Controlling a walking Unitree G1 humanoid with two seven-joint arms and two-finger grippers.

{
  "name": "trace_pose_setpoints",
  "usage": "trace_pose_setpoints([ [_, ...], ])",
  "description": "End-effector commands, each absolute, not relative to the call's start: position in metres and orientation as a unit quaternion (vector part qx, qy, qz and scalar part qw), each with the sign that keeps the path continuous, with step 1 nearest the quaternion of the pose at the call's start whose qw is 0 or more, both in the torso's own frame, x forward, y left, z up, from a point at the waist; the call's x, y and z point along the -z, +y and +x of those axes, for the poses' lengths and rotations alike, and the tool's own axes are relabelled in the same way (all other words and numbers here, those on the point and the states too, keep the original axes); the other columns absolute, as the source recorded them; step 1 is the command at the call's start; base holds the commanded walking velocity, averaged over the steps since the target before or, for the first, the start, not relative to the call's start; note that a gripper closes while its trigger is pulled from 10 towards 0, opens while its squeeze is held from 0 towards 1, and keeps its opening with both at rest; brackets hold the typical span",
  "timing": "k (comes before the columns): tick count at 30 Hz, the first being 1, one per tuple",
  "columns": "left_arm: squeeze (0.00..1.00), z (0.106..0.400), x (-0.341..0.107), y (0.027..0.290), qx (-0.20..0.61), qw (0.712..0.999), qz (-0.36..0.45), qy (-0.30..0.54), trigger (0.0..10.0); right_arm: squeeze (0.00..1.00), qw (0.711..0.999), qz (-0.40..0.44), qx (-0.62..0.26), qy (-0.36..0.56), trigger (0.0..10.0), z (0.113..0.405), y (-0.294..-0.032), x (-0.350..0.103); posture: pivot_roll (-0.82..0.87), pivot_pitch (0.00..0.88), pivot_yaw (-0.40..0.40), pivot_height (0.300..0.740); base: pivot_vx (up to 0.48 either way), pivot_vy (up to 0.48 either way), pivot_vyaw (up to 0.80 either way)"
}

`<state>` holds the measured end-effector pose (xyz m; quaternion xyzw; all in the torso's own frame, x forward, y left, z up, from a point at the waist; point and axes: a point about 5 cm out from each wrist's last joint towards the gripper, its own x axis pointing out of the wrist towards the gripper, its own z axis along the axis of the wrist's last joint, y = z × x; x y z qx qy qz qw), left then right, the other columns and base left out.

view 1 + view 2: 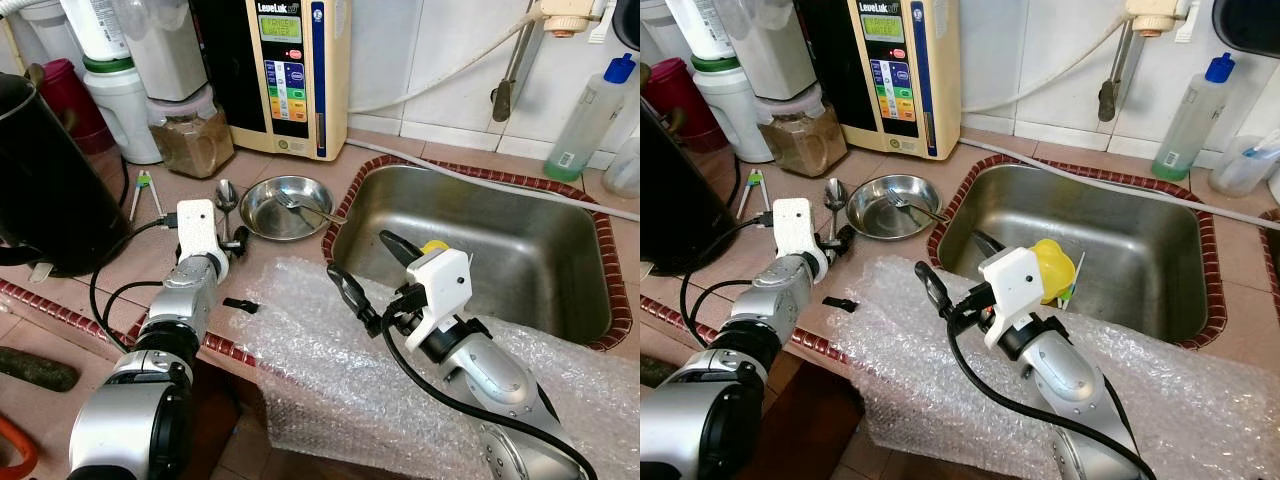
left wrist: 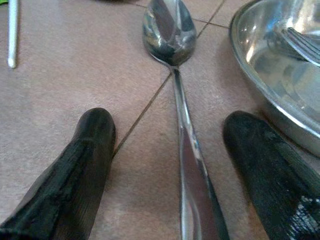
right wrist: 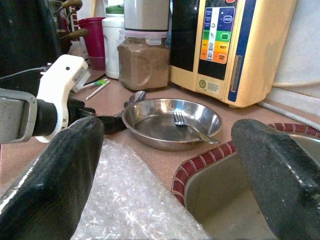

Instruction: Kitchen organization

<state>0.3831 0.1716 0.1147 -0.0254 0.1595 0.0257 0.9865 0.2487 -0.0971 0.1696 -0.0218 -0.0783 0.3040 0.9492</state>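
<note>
The left gripper [image 2: 167, 150] is released, one finger on each side of the spoon [image 2: 172, 60] handle, ready to grasp. The right gripper [image 1: 365, 270] waits spread beside the sink [image 1: 560, 300].

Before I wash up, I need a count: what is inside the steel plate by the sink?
Inside the steel plate lies one fork, tines toward the middle, handle over the rim. The near rim hides little; otherwise just bare metal.
</note>
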Motion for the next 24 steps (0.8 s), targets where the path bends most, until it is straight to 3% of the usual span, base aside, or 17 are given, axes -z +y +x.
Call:
trace_pose_setpoints([
  [1,0.00,0.383,-0.112,0.175,-0.024,0.983,-0.022,0.179,0.0,0.18,0.948,-0.020,-0.309,-0.080,10.0,0.246,-0.095,-0.172,-0.07,0.061,0.089,0.740,0.000,0.000,0.00],
  [16,0.00,0.375,-0.099,0.194,-0.039,0.976,-0.020,0.211,0.0,0.16,0.947,-0.024,-0.314,-0.071,10.0,0.246,-0.095,-0.170,-0.07,0.055,0.085,0.740,0.000,0.000,0.00],
  [20,0.00,0.374,-0.098,0.195,-0.030,0.977,-0.022,0.210,0.0,0.03,0.943,-0.025,-0.324,-0.067,10.0,0.244,-0.094,-0.168,-0.06,0.053,0.086,0.740,0.000,0.000,0.00],
  [24,0.00,0.374,-0.098,0.194,-0.022,0.978,-0.022,0.207,0.0,0.02,0.943,-0.025,-0.324,-0.066,10.0,0.244,-0.094,-0.168,-0.06,0.052,0.087,0.740,0.000,0.000,0.00],
])
